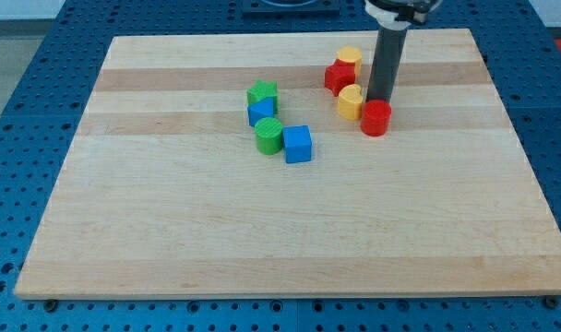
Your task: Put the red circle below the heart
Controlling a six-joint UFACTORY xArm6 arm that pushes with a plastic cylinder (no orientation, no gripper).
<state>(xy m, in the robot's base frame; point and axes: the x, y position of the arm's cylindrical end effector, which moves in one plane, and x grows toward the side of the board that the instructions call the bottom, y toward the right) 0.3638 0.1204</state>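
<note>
The red circle [375,117] is a red cylinder at the view's upper right of the wooden board. The yellow heart [351,101] sits just to its upper left, touching or nearly touching it. My tip [379,99] stands right behind the red circle, at its top edge, and just right of the heart. The dark rod rises from there to the view's top.
A red star-like block [339,77] and a yellow cylinder [349,59] lie above the heart. Near the middle stand a green star [262,94], a blue block [261,112], a green cylinder [268,135] and a blue cube [298,144]. The board [170,231] lies on a blue perforated table.
</note>
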